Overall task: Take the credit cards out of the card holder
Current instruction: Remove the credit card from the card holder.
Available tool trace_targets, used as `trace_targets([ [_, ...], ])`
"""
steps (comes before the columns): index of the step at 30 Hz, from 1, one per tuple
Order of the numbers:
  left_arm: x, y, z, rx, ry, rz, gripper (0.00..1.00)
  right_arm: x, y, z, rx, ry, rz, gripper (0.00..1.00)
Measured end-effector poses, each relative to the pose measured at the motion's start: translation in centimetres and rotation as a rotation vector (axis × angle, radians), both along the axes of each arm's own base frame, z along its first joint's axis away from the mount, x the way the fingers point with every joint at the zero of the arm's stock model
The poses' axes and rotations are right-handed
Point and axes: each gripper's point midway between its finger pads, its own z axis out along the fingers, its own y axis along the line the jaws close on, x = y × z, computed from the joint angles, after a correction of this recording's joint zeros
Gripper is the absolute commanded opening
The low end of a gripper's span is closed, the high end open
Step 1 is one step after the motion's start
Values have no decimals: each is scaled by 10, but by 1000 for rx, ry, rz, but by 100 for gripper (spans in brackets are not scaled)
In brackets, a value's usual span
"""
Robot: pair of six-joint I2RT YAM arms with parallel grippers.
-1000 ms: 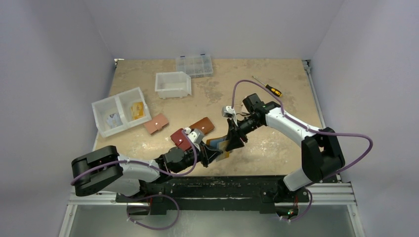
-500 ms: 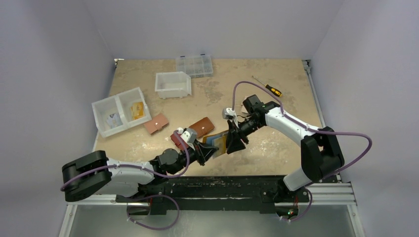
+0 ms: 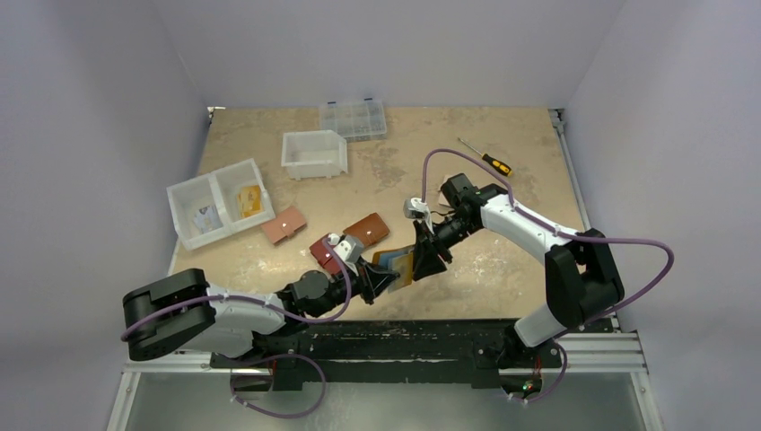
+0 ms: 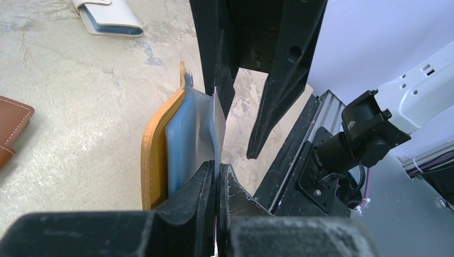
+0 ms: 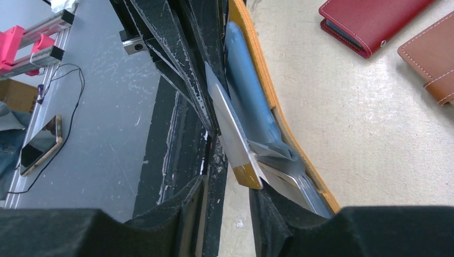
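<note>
Near the front edge of the table (image 3: 502,171), between the two arms, the mustard card holder (image 4: 152,160) stands on edge, spread open. The left gripper (image 4: 217,179) is clamped tight on the lower edge of what looks like a pale card (image 5: 227,123) with a yellow-orange corner, which stands proud of the pockets. The right gripper (image 5: 227,193) has its jaws apart with that corner between them and nothing pinched. I judge the task part done: a yellow-orange card (image 3: 252,199) lies in one compartment of the white tray (image 3: 193,190), while a light blue card (image 4: 179,144) sits in the holder and the pale one is not free. The fingers crowd both wrist views, hiding how many cards remain in the pockets and whether the holder rests on the table.
</note>
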Motion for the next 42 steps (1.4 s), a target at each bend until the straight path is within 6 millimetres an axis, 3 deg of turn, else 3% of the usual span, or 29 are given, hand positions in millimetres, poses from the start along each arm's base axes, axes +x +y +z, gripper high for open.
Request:
trace_targets([
  [6, -1, -1, 3, -13, -6, -9, 0, 1, 0, 1, -2, 4, -3, 25],
  [8, -1, -2, 4, -16, -7, -10, 0, 1, 0, 0, -3, 6, -4, 14],
  [9, -1, -2, 4, -16, -7, -10, 0, 1, 1, 0, -3, 7, -5, 3],
  [12, -1, -2, 4, -16, -6, -10, 12, 1, 0, 1, -7, 14, -8, 0],
  [16, 0, 0, 2, -19, 3, 2, 38, 0, 0, 1, -9, 18, -7, 0],
  [19, -2, 7, 3, -38, 21, 12, 44, 2, 0, 0, -9, 10, -8, 0],
  [27, -5, 18, 11, -84, 32, 27, 35, 7, 0, -3, -28, -10, -19, 0],
  [31, -5, 20, 7, -78, 42, 32, 33, 8, -2, -6, -44, -14, -23, 0],
  [36, -4, 19, 3, -72, 51, 33, 24, 8, -3, -8, -56, -13, -25, 0],
  [42, -3, 18, -7, -47, 65, 28, 24, 8, -4, -13, -73, -4, -25, 0],
])
